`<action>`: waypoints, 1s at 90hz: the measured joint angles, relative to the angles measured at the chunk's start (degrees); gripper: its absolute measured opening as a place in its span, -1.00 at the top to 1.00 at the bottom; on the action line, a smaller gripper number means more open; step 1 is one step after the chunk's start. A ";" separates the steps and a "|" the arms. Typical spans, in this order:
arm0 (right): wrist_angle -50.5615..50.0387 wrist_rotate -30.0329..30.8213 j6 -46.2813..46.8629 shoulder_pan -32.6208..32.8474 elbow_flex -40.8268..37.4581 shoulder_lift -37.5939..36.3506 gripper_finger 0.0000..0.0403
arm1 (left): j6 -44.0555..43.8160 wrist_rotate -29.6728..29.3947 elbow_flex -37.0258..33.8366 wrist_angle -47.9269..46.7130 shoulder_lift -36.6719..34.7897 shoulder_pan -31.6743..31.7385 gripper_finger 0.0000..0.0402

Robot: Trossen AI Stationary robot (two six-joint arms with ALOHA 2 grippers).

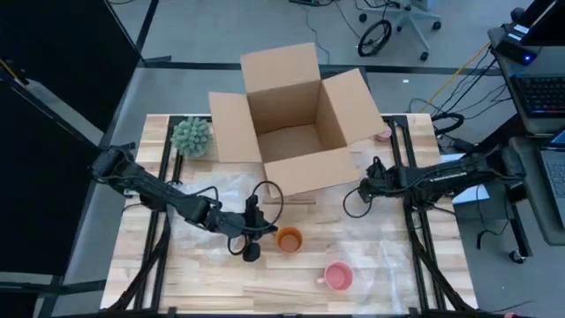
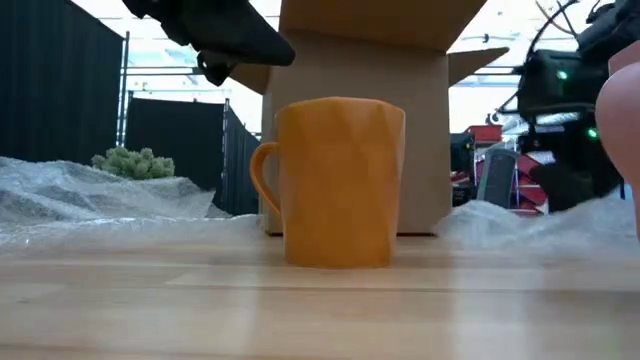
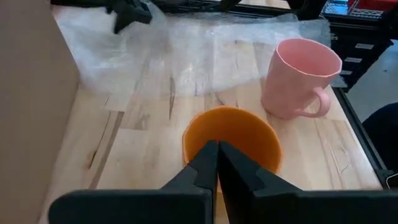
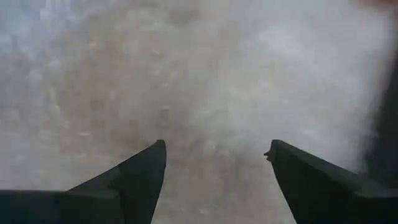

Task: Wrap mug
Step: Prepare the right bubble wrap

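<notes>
Orange mug (image 1: 289, 238) upright on bare table (image 1: 291, 287), in front of the cardboard box (image 1: 296, 119). Left gripper (image 3: 217, 163) clenched, fingers together just beside its rim. Pink mug (image 1: 339, 276) nearby. Right gripper (image 4: 214, 155) spread wide over bubble wrap (image 1: 388, 234).

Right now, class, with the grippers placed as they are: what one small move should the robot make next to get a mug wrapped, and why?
Probably spread the left gripper's fingers. They sit shut, just short of the orange mug, so they cannot grasp it. The mug stands upright on bare wood, off the bubble wrap. The right gripper hangs open over wrap.
</notes>
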 joint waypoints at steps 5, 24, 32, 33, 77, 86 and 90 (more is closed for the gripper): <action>-2.13 0.02 0.09 -1.03 1.08 -0.42 -0.34 | -0.06 -0.02 0.00 0.01 0.00 0.00 1.00; -4.07 -6.65 -1.06 -0.32 8.20 -2.91 -0.34 | -0.36 -1.23 0.00 0.11 -0.01 0.00 1.00; -4.01 -10.01 -1.94 2.02 10.02 -4.42 -0.34 | -0.41 -2.57 0.00 0.52 0.00 0.05 1.00; -3.94 -10.42 -2.09 2.35 10.13 -4.58 -0.34 | -0.41 -2.60 0.00 0.52 0.00 0.09 1.00; 6.58 5.73 -4.46 11.39 10.39 -3.09 -0.34 | -0.52 -2.82 0.00 1.48 0.00 3.87 1.00; 9.69 9.96 -7.32 10.35 10.39 -0.70 -0.34 | -0.52 -3.44 0.00 1.57 0.00 4.95 1.00; 11.30 11.44 -8.85 9.82 10.39 0.50 -0.34 | -0.37 -4.50 0.00 1.52 0.00 5.41 1.00</action>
